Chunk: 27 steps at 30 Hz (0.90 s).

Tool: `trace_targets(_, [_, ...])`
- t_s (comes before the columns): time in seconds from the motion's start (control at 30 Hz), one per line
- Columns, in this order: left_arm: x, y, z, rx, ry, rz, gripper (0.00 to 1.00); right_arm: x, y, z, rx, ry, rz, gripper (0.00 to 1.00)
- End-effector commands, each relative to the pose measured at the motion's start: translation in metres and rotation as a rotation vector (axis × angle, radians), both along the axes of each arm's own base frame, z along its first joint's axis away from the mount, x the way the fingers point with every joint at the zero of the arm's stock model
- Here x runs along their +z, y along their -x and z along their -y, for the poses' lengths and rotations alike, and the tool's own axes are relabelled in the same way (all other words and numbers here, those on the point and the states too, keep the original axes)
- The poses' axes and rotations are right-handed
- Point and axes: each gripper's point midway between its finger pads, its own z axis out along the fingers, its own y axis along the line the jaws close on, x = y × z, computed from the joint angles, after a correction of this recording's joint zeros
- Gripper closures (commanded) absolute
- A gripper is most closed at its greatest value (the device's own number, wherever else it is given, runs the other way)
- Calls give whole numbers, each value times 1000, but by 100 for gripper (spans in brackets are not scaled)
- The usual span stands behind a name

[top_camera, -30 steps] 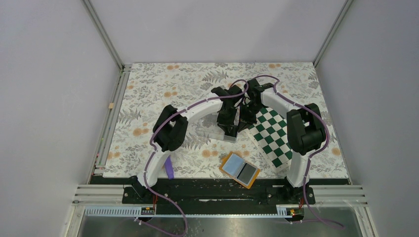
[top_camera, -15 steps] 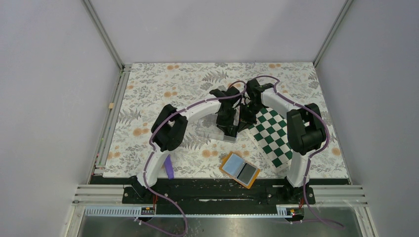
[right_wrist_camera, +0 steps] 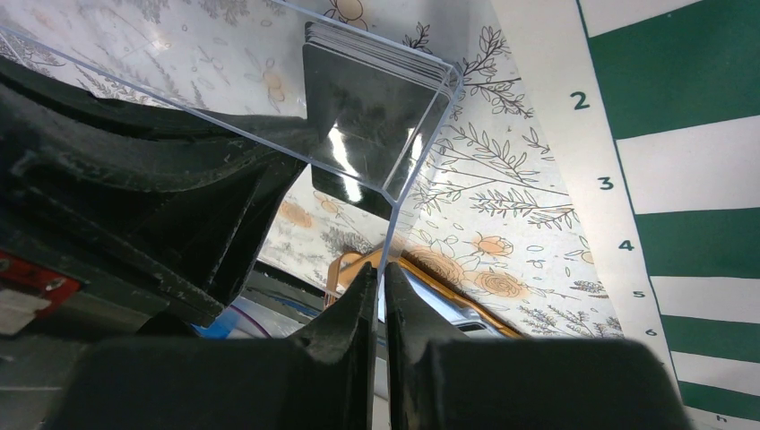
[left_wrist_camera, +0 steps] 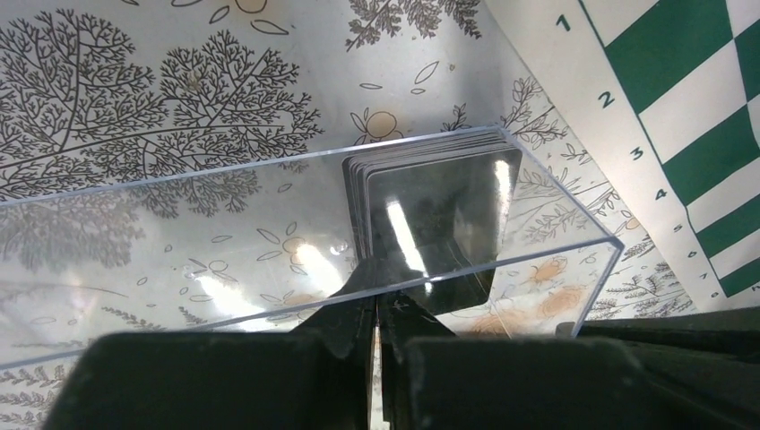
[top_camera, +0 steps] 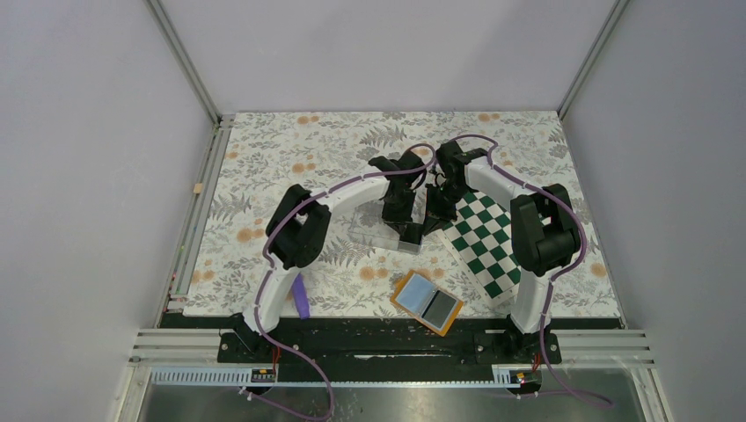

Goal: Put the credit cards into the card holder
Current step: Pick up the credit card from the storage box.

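Left claw (left_wrist_camera: 377,305): fingers pressed fully together, tips at the near edge of the top card. I cannot tell whether that card is pinched between them or they merely meet at the near wall of the clear box (left_wrist_camera: 224,224).

Right claw (right_wrist_camera: 384,278): closed on the upright corner edge of the same box. Judged to be a steadying hold, so the light box does not slide or tip while the other arm works at the stack.

Credit cards (left_wrist_camera: 439,210): one dark, glossy stack packed against the box's end nearest the chessboard mat (top_camera: 486,239). They lie flat, broad faces up toward the left wrist camera. The long axis is not certain (the outline reads almost square).

Card holder (top_camera: 427,301): lies open and flat on the floral surface (top_camera: 264,167), well apart from the box and nearer the arm bases. It is skewed diagonally, blue lining upward, so pockets face up for loading.
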Motion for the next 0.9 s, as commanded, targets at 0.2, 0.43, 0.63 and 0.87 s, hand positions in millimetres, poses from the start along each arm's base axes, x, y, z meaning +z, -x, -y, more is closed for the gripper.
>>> trace_targets(0.2, [77,-9,30,-16,189,145,100,-12,8,-2,27,13,-27,90])
trace_targets(0.43, [74,-7,27,-23,180,141,100,-12,8,-2,27,14,-30,90])
trace_targets(0.63, [60,-3,28,-30,175,106,93,-13,8,-2,28,14,-31,90])
trace_targets(0.87, [31,-9,-7,33,64,85,58,-10,9,1,32,26,-22,90])
